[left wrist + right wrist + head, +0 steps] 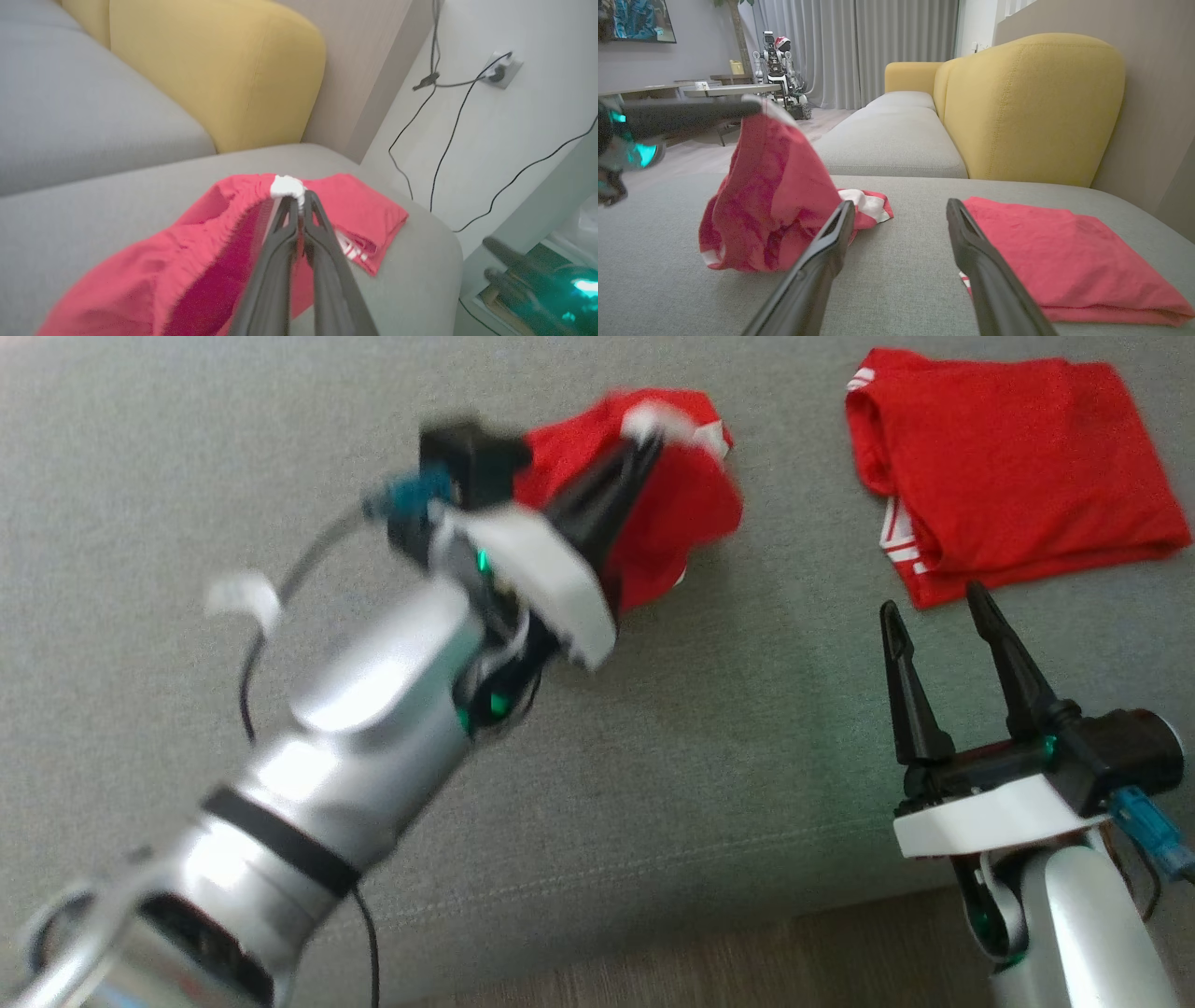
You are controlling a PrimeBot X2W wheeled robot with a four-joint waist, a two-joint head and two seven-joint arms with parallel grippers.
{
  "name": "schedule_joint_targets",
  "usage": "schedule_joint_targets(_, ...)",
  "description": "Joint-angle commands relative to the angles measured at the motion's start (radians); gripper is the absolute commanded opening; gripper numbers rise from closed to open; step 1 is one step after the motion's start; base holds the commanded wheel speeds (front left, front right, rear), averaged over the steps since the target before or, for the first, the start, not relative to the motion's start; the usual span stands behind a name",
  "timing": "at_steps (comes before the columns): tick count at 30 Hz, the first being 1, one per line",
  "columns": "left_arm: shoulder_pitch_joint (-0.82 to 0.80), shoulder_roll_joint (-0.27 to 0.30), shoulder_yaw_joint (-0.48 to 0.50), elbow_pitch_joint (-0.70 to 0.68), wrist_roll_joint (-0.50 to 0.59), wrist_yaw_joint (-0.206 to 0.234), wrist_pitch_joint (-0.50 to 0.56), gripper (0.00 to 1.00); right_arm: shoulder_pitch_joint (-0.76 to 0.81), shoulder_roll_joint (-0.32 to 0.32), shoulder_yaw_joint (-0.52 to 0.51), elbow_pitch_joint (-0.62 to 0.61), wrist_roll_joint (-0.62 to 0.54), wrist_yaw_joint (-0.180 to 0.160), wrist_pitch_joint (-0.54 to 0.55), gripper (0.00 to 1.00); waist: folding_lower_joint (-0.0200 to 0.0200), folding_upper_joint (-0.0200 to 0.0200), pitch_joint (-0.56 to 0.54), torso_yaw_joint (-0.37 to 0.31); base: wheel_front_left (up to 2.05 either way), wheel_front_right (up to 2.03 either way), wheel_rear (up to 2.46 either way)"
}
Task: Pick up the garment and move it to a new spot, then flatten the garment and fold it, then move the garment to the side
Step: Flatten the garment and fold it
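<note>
The garment (672, 513) is red cloth with white trim, bunched and partly lifted off the grey sofa seat (747, 756). My left gripper (653, 434) is shut on its white-edged top. In the left wrist view the left gripper (296, 198) pinches the white trim, and the garment (196, 252) hangs below the fingers. From the right wrist view the garment (770, 196) drapes like a tent from the left gripper (752, 107), its lower edge still on the seat. My right gripper (934, 597) stands open and empty to the right, well above the seat (899, 207).
A second red garment (1018, 476) lies folded flat at the seat's far right (1064, 252). A yellow backrest (1031, 107) rises behind the seat. The seat's front edge meets wood floor (747, 961). Cables (448, 116) hang on the wall past the sofa's end.
</note>
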State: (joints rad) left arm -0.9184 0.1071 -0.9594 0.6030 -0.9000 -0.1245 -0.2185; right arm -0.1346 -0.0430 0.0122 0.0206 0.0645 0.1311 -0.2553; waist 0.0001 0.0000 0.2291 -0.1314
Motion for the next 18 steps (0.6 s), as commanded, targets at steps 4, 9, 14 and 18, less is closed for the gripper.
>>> schedule_joint_targets(4,-0.162,0.061,0.003,-0.110,-0.054,-0.006,0.027,0.00,-0.004,-0.007,0.022,-0.023,0.013,0.000,-0.006,1.00,-0.0001,0.0000,-0.035,-0.002,0.00,0.00,0.00)
schedule_joint_targets(9,-0.227,0.121,-0.011,-0.216,-0.106,-0.006,0.023,0.00,0.005,-0.007,0.006,-0.025,0.012,0.000,-0.006,1.00,-0.0001,0.0000,-0.055,0.030,0.00,0.00,0.00)
schedule_joint_targets(14,-0.124,0.236,-0.032,-0.283,-0.139,-0.006,0.017,0.00,0.016,-0.007,-0.013,-0.030,0.004,0.000,-0.006,1.00,-0.0001,0.0000,-0.067,0.074,0.00,0.00,0.00)
schedule_joint_targets(18,0.045,0.345,-0.054,-0.317,-0.138,0.025,-0.005,0.00,0.022,-0.007,-0.016,-0.034,-0.010,0.000,-0.006,1.00,-0.0001,0.0000,-0.043,0.109,0.00,0.00,0.00)
